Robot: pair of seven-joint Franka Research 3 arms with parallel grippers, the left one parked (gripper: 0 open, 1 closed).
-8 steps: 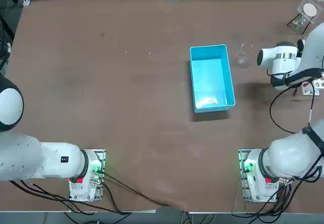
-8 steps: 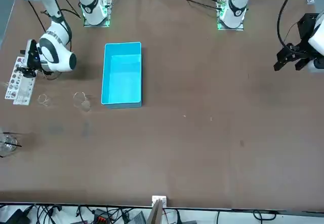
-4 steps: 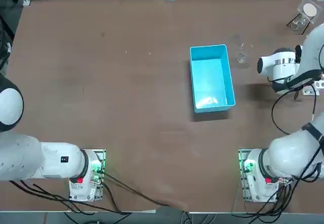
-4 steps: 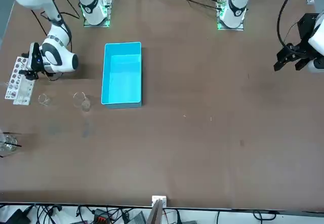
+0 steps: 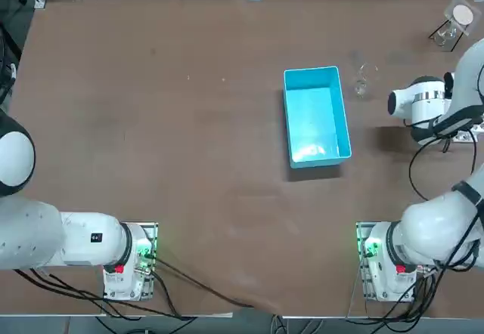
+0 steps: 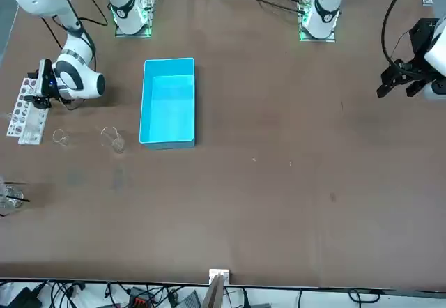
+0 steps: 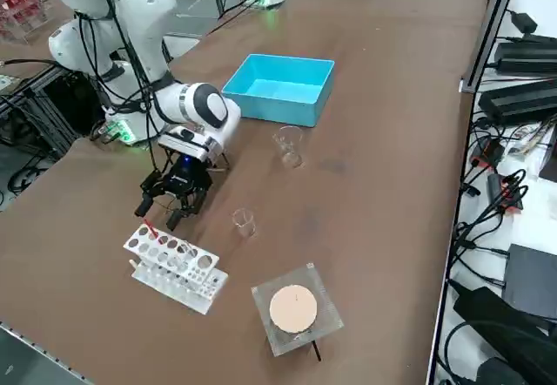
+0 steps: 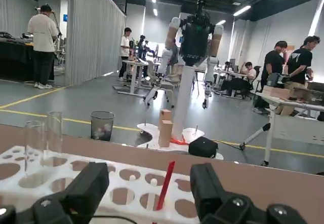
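Observation:
My right gripper (image 7: pixel 165 211) hangs open just over the near end of a white test-tube rack (image 7: pixel 174 263) at the table's right edge. A thin red stick (image 8: pixel 165 183) stands in one of the rack's holes (image 8: pixel 126 183), between my fingers (image 8: pixel 93 186) and touching neither. Two clear glass tubes (image 8: pixel 43 135) stand in the rack's far end. In the front view the gripper (image 6: pixel 40 92) sits over the rack (image 6: pixel 24 116). A small glass beaker (image 7: pixel 244 221) stands close beside the rack.
A blue bin (image 5: pixel 316 115) lies mid-table, inward of my arm, with a larger glass beaker (image 5: pixel 363 77) between it and the rack. A clear stand with a tan disc (image 7: pixel 294 308) sits at the far right corner. People and equipment fill the room beyond the table.
My right wrist has drifted a little toward the table's right edge and the base side, staying over the rack. The fingers remain apart.

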